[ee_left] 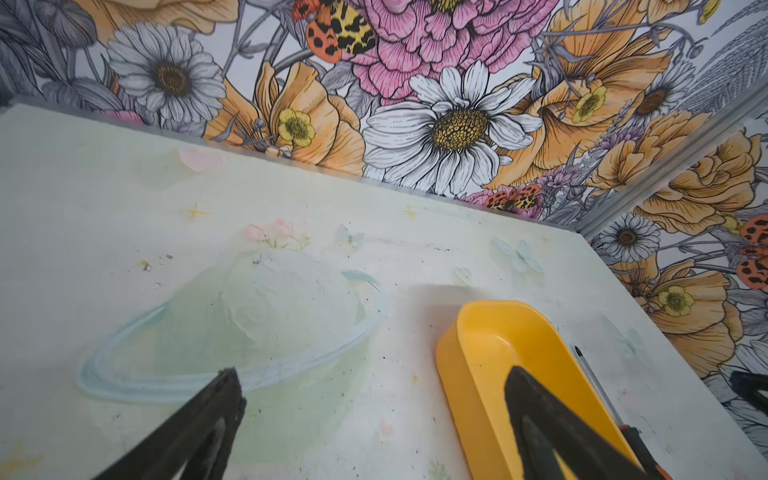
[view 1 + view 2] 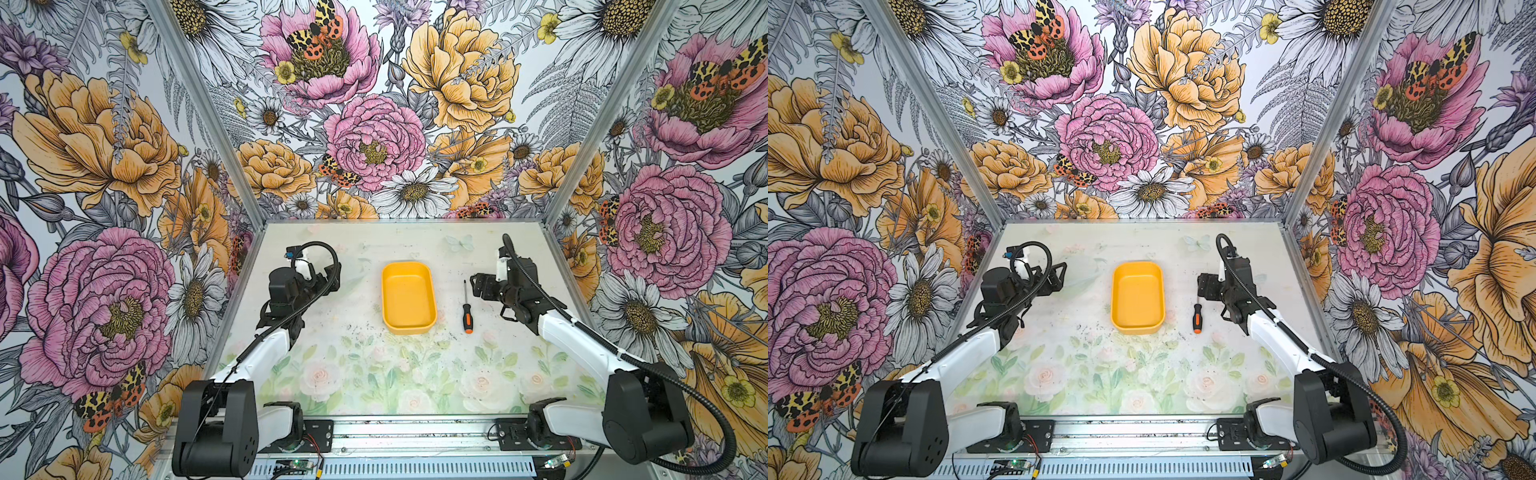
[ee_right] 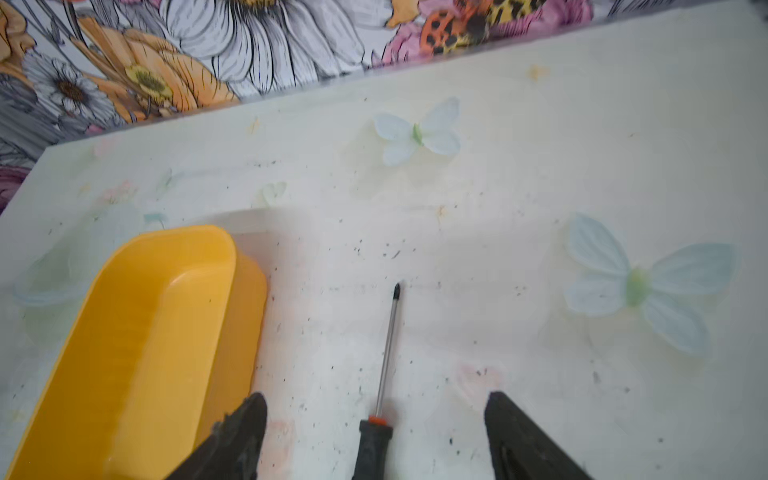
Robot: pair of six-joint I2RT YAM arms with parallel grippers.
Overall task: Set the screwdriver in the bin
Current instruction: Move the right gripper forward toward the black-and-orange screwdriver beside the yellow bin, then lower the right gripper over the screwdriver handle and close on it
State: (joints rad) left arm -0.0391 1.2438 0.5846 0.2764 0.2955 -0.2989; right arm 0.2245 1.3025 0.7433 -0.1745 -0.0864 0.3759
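The yellow bin (image 2: 408, 297) (image 2: 1137, 297) stands empty in the middle of the table in both top views. Just to its right the screwdriver (image 2: 466, 308) (image 2: 1197, 318) lies flat, orange-tipped black handle toward the front and shaft pointing to the back. My right gripper (image 2: 476, 286) (image 3: 376, 398) is open and low over it. In the right wrist view the screwdriver's handle (image 3: 372, 442) lies between the two fingers, with a gap on each side. My left gripper (image 2: 332, 279) (image 1: 372, 374) hangs open and empty, left of the bin (image 1: 478, 353).
The table (image 2: 374, 374) has a pale floral mat with dark specks. Flowered walls close off the back and both sides. A metal rail (image 2: 415, 436) with both arm bases runs along the front edge.
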